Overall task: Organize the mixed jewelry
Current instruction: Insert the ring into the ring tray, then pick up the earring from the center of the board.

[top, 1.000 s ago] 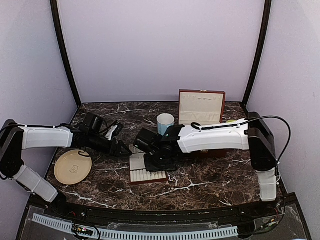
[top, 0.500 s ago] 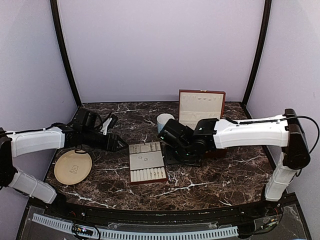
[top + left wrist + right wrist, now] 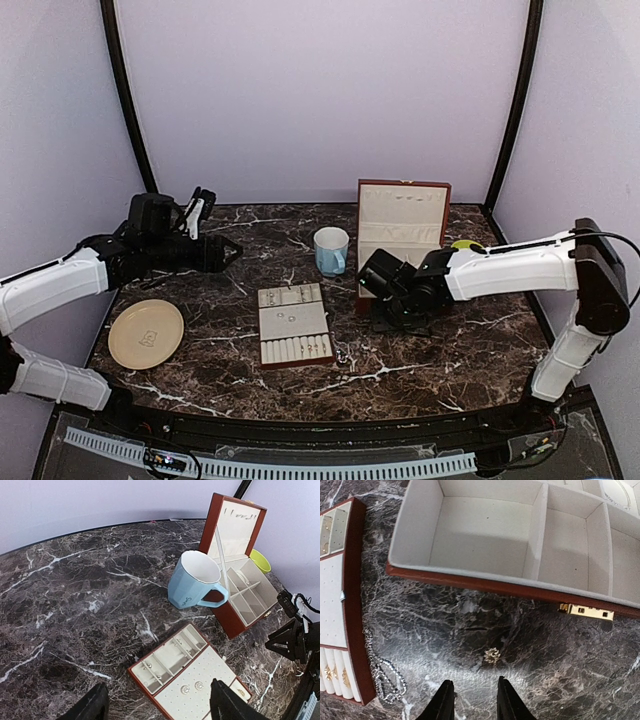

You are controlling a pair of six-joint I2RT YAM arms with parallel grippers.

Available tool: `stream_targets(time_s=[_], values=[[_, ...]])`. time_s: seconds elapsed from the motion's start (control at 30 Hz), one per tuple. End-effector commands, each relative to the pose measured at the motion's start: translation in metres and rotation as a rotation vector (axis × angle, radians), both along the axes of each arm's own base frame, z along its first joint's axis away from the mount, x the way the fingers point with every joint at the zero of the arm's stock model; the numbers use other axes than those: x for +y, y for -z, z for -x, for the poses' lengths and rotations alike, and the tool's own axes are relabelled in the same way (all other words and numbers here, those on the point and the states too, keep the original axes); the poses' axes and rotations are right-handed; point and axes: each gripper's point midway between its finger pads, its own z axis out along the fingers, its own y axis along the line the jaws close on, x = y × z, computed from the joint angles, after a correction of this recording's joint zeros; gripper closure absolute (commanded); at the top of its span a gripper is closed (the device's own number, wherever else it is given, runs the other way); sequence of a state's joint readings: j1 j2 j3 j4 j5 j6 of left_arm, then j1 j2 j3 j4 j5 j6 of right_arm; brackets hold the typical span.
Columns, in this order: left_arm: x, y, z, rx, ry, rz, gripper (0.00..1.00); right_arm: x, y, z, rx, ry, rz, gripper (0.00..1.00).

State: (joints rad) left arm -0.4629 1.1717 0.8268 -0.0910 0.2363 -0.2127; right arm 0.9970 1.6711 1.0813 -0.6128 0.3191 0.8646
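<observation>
Dark veined marble makes up the worktop (image 3: 200, 375), and most of the open room on it lies along the near edge and in the far left corner. A cream slotted tray (image 3: 293, 325) with a red-brown rim sits mid-worktop. A beige plate (image 3: 146, 333) lies well apart to its left, near the worktop's left edge. A blue mug (image 3: 331, 250) stands behind the tray, and just right of it a red-brown box (image 3: 402, 215) stands open, lid upright. A yellow-green bowl (image 3: 462, 244) peeks out at the box's right side.

The left arm (image 3: 60, 280) hangs high over the left side. The left jaws are spread wide with nothing between them, their fingers (image 3: 92, 707) framing the tray from above. The right arm (image 3: 500, 268) reaches in from the right edge. The right jaws point down at the bare marble in front of the box, parted only a little and gripping nothing.

A small gold stud (image 3: 492, 655) lies loose on the marble between the right fingertips (image 3: 442, 700) and the box's front wall, not far from its brass latch (image 3: 585, 611). A fine chain (image 3: 382, 672) lies bunched just beside the tray's rim on the side facing the box. Small pieces (image 3: 150, 669) sit in the tray's end compartments, and two studs (image 3: 192, 687) rest on its dotted panel. What looks like a thin hoop (image 3: 618, 496) lies in an end compartment of the box.
</observation>
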Motion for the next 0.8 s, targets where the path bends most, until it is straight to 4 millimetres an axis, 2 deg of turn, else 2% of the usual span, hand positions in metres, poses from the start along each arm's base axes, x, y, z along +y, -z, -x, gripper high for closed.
stream_targets(time_s=[0.0, 0.17, 0.57, 0.77], values=[[0.007, -0.005, -0.012, -0.069, -0.029, -0.045, 0.28, -0.016, 0.012, -0.010, -0.013, 0.025, 0.021, 0.71], [0.008, 0.012, -0.009, -0.034, -0.030, -0.051, 0.29, -0.022, 0.024, -0.013, 0.016, 0.053, -0.019, 0.73], [0.004, 0.018, -0.009, -0.011, -0.018, -0.044, 0.29, -0.019, 0.042, -0.020, 0.060, 0.106, -0.136, 0.78], [0.003, 0.021, -0.009, 0.003, -0.012, -0.040, 0.29, -0.022, 0.050, -0.022, 0.071, 0.126, -0.138, 0.81]])
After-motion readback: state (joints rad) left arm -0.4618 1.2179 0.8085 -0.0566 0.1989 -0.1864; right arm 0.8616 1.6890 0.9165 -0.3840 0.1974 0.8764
